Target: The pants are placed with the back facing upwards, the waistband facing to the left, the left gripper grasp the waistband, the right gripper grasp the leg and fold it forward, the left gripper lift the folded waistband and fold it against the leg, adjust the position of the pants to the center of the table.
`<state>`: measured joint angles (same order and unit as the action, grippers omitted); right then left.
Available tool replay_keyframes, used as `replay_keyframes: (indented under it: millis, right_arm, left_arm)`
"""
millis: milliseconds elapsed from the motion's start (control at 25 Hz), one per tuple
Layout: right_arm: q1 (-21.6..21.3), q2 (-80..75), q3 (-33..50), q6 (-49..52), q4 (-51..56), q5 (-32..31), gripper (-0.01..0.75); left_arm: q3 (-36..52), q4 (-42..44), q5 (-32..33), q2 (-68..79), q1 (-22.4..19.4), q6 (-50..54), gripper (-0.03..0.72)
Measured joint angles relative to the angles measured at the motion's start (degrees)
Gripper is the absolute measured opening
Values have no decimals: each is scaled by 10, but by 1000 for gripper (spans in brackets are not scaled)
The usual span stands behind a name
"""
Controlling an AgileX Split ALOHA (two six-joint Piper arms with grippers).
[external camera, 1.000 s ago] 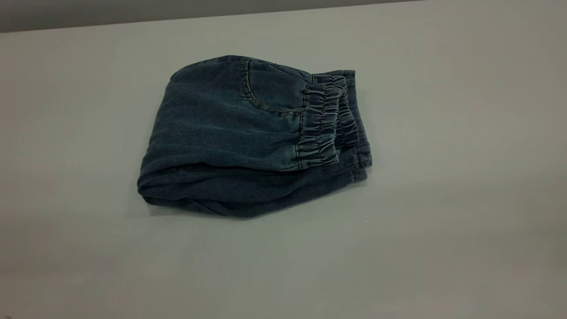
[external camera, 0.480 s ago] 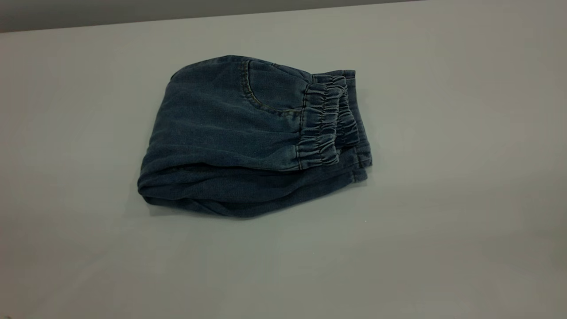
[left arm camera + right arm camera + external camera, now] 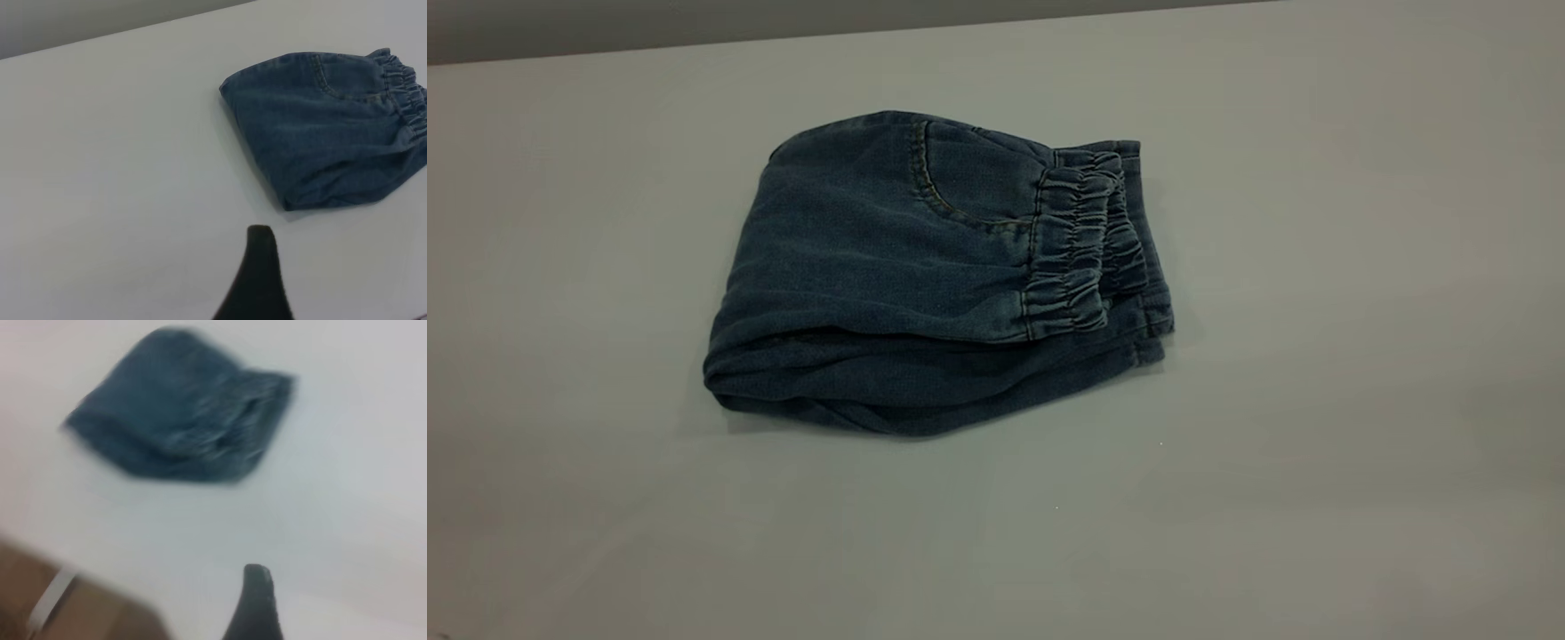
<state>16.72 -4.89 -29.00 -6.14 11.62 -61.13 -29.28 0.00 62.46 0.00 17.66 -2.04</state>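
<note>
The blue denim pants (image 3: 925,276) lie folded in a compact bundle on the white table (image 3: 1343,462). Their ruched waistband (image 3: 1080,244) lies on top at the bundle's right end, over the stitched leg hems (image 3: 1152,333). A curved pocket seam (image 3: 934,191) shows on the top layer. No gripper appears in the exterior view. In the left wrist view one black finger (image 3: 259,273) of the left gripper (image 3: 333,277) hovers over bare table, well short of the pants (image 3: 327,127). The right gripper (image 3: 313,603) also shows one finger (image 3: 257,603), away from the pants (image 3: 180,427). Both are open and hold nothing.
The table's far edge (image 3: 783,36) runs along the back, with a dark wall behind it. In the right wrist view the table's edge (image 3: 73,567) and brown floor (image 3: 73,613) show close to the right gripper.
</note>
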Motion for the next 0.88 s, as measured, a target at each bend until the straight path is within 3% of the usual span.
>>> replay_keyframes:
  millis: [120,200,440,880]
  right_arm:
    - [-67,41,0,0,1,-1,515]
    - [-85,50,-1,0,6,-4,515]
    - [-88,50,0,0,5,0,514]
    - [-87,49,0,0,6,0,514]
  left_arm:
    - [0,0,0,0,-32,0,561]
    - [0,0,0,0,-64,0,561]
    - [0,0,0,0,-151,0,561]
    - [0,0,0,0,-141,-1,561]
